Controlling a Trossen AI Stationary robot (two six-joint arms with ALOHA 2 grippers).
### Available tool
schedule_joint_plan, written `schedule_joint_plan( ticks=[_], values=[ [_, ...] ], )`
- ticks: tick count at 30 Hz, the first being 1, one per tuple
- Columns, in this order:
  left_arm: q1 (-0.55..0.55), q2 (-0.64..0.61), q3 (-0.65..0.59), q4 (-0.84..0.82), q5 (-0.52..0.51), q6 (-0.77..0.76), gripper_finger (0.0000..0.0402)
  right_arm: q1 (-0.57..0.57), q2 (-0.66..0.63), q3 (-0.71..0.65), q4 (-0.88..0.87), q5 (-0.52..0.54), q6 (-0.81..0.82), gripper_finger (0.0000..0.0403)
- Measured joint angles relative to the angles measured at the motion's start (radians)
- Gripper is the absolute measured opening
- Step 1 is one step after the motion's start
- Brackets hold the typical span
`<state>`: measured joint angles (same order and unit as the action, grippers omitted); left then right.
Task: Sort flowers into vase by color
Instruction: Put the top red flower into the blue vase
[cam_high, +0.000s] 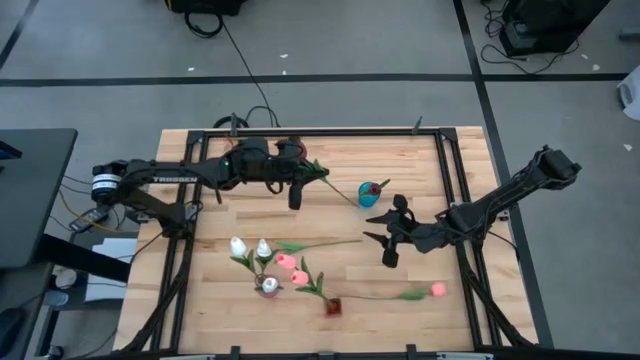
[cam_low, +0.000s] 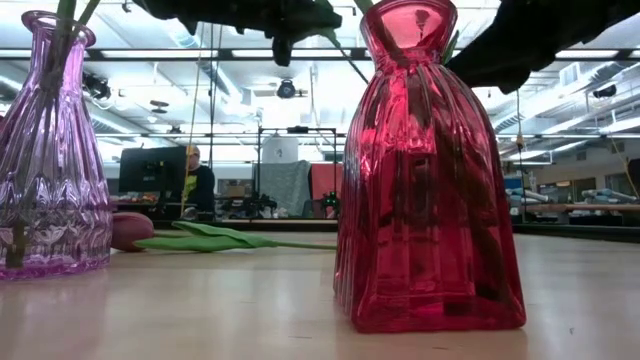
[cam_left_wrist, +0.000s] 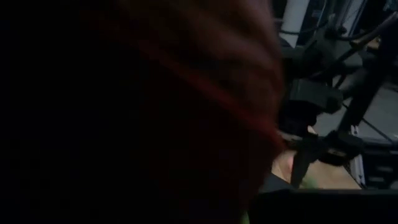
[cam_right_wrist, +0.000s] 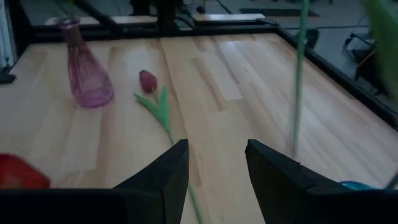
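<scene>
Reaching across the far side of the wooden table (cam_high: 420, 310), the left gripper (cam_high: 312, 172) is pinched tight on the green stem of a flower (cam_high: 345, 190) — the stem slants from the fingers down to a small blue vase (cam_high: 371, 194) just beside the table's middle. A dark red bloom shows at that vase's mouth. The left wrist view is almost wholly filled by a dark reddish blur, so nothing more of the grip can be read there.

The right gripper (cam_high: 388, 237) hangs over the right half of the table with its jaws spread and nothing between them; its wrist view shows the two dark fingers (cam_right_wrist: 168, 171) apart, with a tulip's green stem lying on the wood beyond them.

Nearer the front edge the other flowers lie or stand — three white tulips (cam_high: 250, 247) rise from a purple glass vase (cam_high: 268, 286), with two pink tulips (cam_high: 292, 268) just beside it. A red glass vase (cam_high: 334, 306) stands near them. One pink tulip (cam_high: 437, 290) lies flat on the table to the right, its long stem pointing toward the red vase. Another long green stem (cam_high: 320, 244) lies across the middle of the table.

In the low view the red vase looms close, the purple one at the left edge, and a person (cam_low: 198, 180) sits in the room behind.
</scene>
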<state>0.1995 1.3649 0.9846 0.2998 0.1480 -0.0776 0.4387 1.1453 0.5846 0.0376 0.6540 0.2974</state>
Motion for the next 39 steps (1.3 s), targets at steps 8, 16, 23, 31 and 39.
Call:
schedule_joint_plan(
  ticks=[8,16,23,31,39],
  values=[
    [0.052,0.059,0.005,0.113,0.004,-0.004,0.0017,-0.021,-0.082,0.0,-0.136,0.114,0.113,0.0171],
    [0.096,0.168,0.114,0.046,0.053,-0.001,0.0017,-0.002,-0.156,0.0,-0.213,0.131,0.145,0.0171],
    [0.095,0.221,0.227,-0.07,0.055,0.048,0.0017,0.019,-0.142,0.0,-0.279,0.13,0.205,0.0171],
    [0.101,0.22,0.267,-0.135,0.053,0.077,0.0017,0.025,-0.107,0.0,-0.272,0.138,0.226,0.0171],
    [0.101,0.22,0.29,-0.131,0.046,0.1,0.0017,0.025,-0.101,0.0,-0.254,0.146,0.225,0.0171]
  ],
)
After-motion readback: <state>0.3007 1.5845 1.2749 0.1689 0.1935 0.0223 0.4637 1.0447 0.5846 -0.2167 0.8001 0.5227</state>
